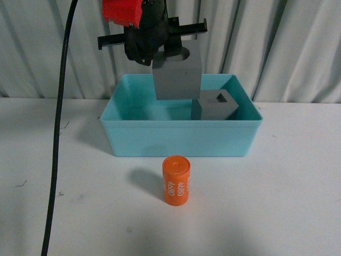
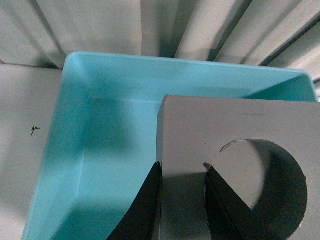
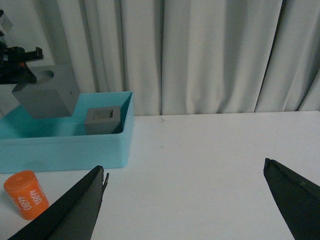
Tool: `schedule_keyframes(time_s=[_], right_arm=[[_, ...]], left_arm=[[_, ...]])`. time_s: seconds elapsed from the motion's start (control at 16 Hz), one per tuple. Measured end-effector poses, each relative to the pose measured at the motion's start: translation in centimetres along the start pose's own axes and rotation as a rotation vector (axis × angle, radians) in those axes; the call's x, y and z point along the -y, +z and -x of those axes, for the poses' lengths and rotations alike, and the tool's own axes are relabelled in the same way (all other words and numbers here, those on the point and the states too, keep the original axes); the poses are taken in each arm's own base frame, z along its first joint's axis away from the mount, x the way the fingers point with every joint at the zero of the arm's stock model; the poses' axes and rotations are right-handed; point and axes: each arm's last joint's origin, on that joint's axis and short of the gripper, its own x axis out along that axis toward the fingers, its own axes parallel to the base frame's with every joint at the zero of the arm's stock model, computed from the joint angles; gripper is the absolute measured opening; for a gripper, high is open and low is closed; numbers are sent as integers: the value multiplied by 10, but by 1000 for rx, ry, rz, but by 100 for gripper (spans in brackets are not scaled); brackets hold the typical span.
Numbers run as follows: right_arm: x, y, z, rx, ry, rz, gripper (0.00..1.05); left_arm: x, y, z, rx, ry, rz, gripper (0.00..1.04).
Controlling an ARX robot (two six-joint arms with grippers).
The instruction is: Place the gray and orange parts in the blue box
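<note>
Left gripper pinches matte gray cube; round recess on top.

I count 1 round-recess gray cube, 1 square-recess gray cube, 1 orange cylinder, 1 blue box, 1 black cable.

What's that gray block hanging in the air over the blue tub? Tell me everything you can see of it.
It is a matte gray cube, plastic-looking, with a round recess in one face. The left gripper pinches one wall of it, one finger outside and the other apparently inside the recess. It hangs slightly tilted above the blue box, touching nothing else.
</note>
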Motion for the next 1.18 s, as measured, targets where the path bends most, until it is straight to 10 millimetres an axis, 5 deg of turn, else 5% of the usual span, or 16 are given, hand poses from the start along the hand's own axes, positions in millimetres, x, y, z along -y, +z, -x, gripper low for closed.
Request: schedule_keyframes(time_s=[0.69, 1.18], right_arm=[[0, 0, 0, 0, 0, 0, 98], [0, 0, 0, 0, 0, 0, 98]], left_arm=[[-24, -8, -48, -8, 79, -14, 20], [-43, -18, -61, -6, 124, -63, 20]])
